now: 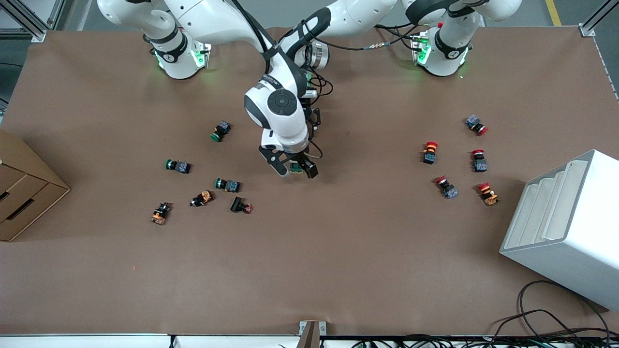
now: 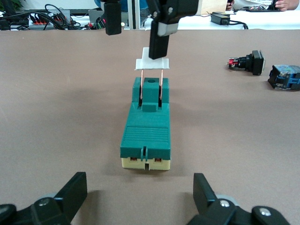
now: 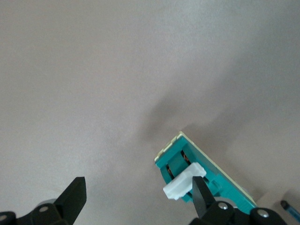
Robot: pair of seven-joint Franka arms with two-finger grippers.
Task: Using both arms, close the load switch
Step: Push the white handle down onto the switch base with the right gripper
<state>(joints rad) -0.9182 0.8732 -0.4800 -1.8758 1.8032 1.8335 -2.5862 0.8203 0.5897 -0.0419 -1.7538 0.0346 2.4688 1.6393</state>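
The load switch (image 1: 295, 167) lies on the brown table, mid-table: a dark green block on a cream base. Its white handle (image 2: 152, 64) stands raised on two copper blades. My right gripper (image 1: 294, 168) is open and is above the switch, off to one side. One of its fingers (image 3: 201, 197) touches the white handle (image 3: 180, 184) of the switch (image 3: 211, 180). My left gripper (image 2: 140, 199) is open and low over the table, just short of the switch's cream end (image 2: 146, 125). In the front view the left gripper (image 1: 315, 121) is mostly hidden by the right arm's wrist.
Green-capped push buttons (image 1: 220, 130) (image 1: 177, 166) (image 1: 227, 184) and other small parts lie toward the right arm's end. Red-capped buttons (image 1: 429, 152) (image 1: 479, 160) lie toward the left arm's end. A cardboard box (image 1: 24, 188) and a white rack (image 1: 566, 227) stand at the table's ends.
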